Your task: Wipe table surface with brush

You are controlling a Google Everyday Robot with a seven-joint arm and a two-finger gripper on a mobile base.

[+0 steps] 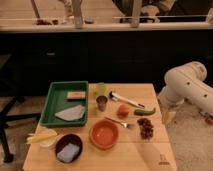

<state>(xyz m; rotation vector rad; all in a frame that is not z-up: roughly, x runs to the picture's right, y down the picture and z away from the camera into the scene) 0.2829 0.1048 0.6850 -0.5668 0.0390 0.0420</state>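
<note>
While the white arm is bending down past the worktop's 3 o'clock edge, the pincer is hanging just off the wood, its fingers spread wide and gripping nothing. Nearest it, a green pepper is lying on the worktop, with dark grapes sitting at its 6 o'clock. The brush is lying untouched at the pepper's 11 o'clock, slanting, its whitish head pointing toward 10 o'clock. Farther out toward 9 o'clock a metal cup is standing beside a green tray, and an orange bowl is sitting at 6 o'clock.
</note>
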